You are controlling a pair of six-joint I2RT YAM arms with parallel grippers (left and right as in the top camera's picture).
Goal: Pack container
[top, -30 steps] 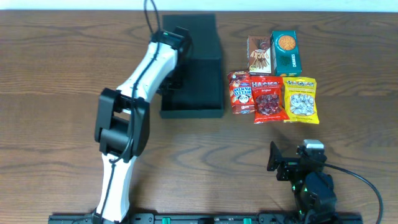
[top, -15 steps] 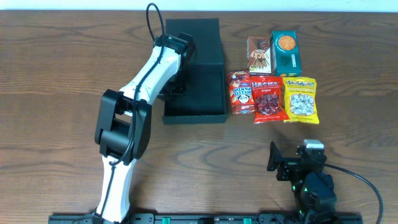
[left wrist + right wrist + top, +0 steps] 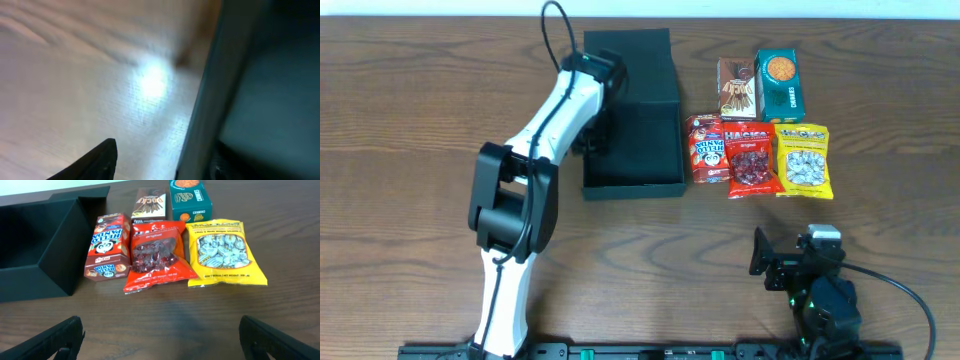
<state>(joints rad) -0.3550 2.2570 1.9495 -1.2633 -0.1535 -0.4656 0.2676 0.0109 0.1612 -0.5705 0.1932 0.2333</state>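
Left wrist view, much blurred: nearest the lens one dark finger (image 3: 97,159) of the left gripper (image 3: 592,132) hangs over the pale, glare-lit table (image 3: 75,75), and just to its right runs the thin upright wall of the container (image 3: 199,112), with the box's shadowy teal-black inside beyond. A strip of table shows between that finger and the wall, the other finger is lost in the dark, and I cannot tell whether the jaws are pinching the wall or standing off it. The step looks like placing or steadying the open box. To do it well, hold the thin cardboard lightly and low so it slides without buckling or tipping, and keep the mouth up with the lid flap laid back. In the right wrist view the right gripper (image 3: 160,332) is spread wide with nothing in it, and bare wood grain lies just ahead. Further ahead sit a glossy, crinkled red bag (image 3: 156,255) and yellow bag (image 3: 224,252), with a stiff red carton (image 3: 106,245) to their left. Beyond them are a brown carton (image 3: 148,204) and a teal carton (image 3: 189,197). The matte, sharp-cornered container lies ahead and to the left.
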